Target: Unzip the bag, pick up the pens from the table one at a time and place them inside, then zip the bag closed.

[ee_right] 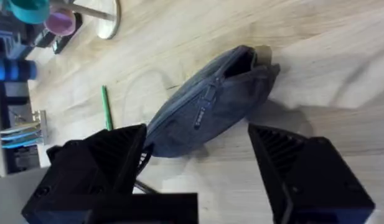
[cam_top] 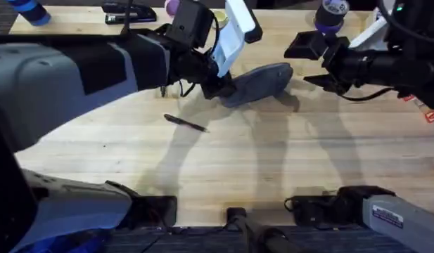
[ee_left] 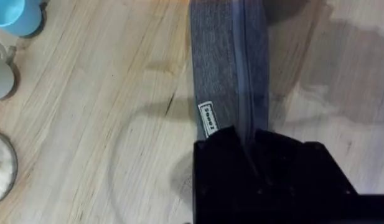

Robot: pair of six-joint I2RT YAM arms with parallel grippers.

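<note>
The bag [cam_top: 262, 81], upper centre, was pinched by the left gripper [ee_left: 251, 146]; right gripper [ee_right: 198, 168], spread apart, probably needed the zip pull next.

The light wooden tabletop [cam_top: 273, 169] carries the grey-blue bag [cam_top: 262, 81] toward twelve o'clock, the black pen [cam_top: 186, 124] at its seven o'clock, and a green pen [ee_right: 106, 107] near the bag.

Along the far edge of my table I see a black stapler [cam_top: 129, 13], a blue cylinder [cam_top: 30, 11] at the far left corner, and a purple-rimmed tape roll [cam_top: 330, 15] toward the right. A pink cup [ee_right: 60, 22] stands near a teal one [ee_right: 30, 9], with a round disc [ee_right: 103, 18] just beside them.
</note>
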